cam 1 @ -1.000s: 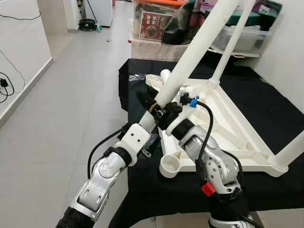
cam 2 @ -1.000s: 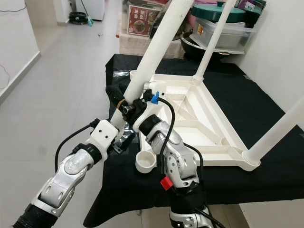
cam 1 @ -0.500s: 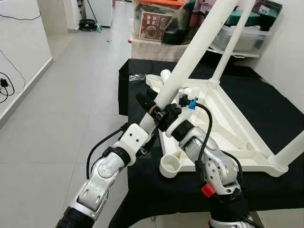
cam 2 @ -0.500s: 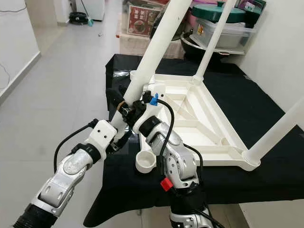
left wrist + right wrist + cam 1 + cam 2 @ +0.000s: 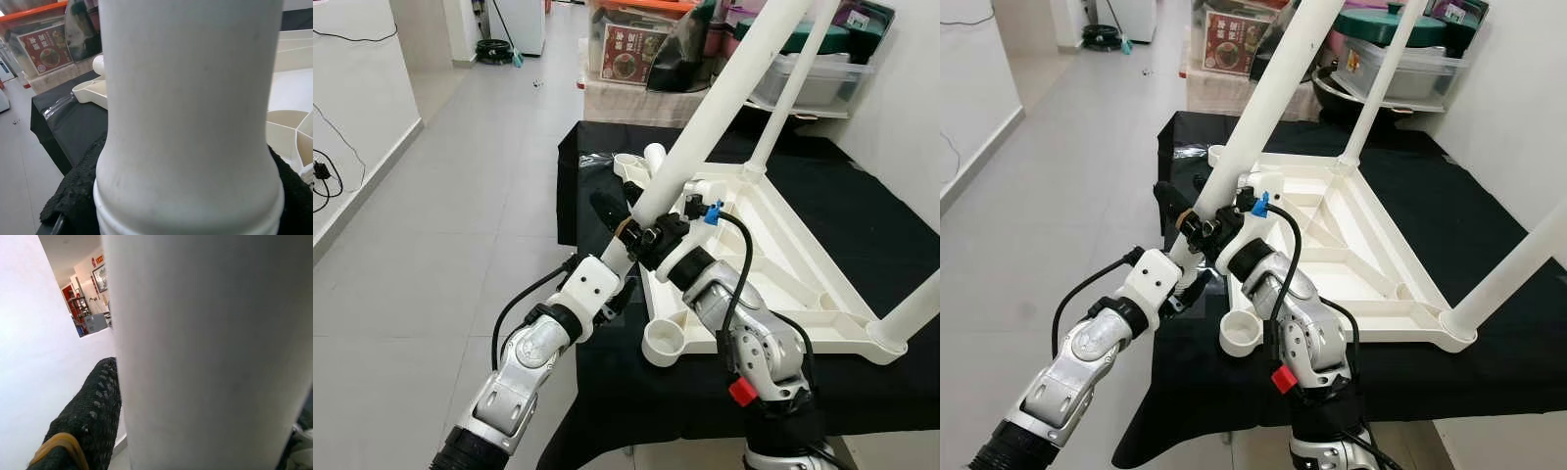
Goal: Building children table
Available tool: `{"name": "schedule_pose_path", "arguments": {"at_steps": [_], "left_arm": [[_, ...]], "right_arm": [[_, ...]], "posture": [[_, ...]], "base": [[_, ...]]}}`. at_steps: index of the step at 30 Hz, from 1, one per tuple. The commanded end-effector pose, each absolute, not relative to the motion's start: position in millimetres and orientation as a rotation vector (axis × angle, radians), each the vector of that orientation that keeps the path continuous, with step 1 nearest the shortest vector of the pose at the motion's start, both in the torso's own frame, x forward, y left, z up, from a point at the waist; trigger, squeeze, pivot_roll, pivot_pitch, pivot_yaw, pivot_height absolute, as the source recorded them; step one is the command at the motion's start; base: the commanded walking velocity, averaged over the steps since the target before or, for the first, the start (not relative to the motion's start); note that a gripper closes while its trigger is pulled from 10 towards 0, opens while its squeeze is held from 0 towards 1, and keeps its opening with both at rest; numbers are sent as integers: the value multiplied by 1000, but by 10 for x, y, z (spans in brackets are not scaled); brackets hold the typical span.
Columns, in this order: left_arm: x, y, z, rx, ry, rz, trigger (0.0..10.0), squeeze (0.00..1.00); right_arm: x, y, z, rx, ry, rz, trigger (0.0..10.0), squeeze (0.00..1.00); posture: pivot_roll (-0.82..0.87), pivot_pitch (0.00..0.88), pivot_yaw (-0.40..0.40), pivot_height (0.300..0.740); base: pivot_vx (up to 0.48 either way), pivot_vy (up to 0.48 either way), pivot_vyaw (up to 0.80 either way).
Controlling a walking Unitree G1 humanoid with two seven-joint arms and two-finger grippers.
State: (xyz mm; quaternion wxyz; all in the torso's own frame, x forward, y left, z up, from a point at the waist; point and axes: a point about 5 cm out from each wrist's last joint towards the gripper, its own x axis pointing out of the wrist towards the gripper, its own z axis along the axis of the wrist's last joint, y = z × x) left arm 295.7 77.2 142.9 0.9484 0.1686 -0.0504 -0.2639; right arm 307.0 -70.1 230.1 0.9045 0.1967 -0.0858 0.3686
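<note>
1. My left hand is closed around the lower end of a long white table leg; its black fingers press against the tube just above the ridged collar, which shows up close in the left wrist view.
2. My right hand meets the same leg from the other side, just beside the left one. It looks clamped on the tube too, with one mesh-covered finger lying along the leg in the right wrist view.
3. The leg slants up and away from both hands, its upper end running out of the top of the picture.
4. The upside-down white tabletop lies on the desk, which is covered in black cloth. Its ribbed underside faces up.
5. Two legs already stand in the tabletop: one at the far corner and one at the near right corner.
6. A round open socket sits at the near left corner of the tabletop, close to the desk's front edge and just below my hands.
7. To my left the tiled floor is open; behind the desk are stacked plastic boxes.
8. The leg is smooth, matte plastic, and the fingers have a knitted black covering.
</note>
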Motion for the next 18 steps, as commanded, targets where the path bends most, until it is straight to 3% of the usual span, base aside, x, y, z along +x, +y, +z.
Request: {"name": "schedule_pose_path", "arguments": {"at_steps": [1,3,4,18], "left_arm": [[2914,637,1413,368,-124,-604,10000,0],[2915,636,1414,368,-125,-604,10000,0],[2908,626,1411,368,-125,-608,10000,0],[2904,649,1360,347,-88,-609,10000,0]], "right_arm": [[3067,-687,2337,417,-196,774,5647,0],[3068,-686,2338,414,-197,774,5647,0],[3066,-685,2340,425,-198,773,0,0],[3057,-669,2361,438,-212,782,0,0]], "posture": [[45,0,-112,740],[45,0,-112,740],[45,0,-113,740],[48,0,-113,740]], "base": [[0,0,0],[0,0,0],[0,0,0],[0,0,0]]}}
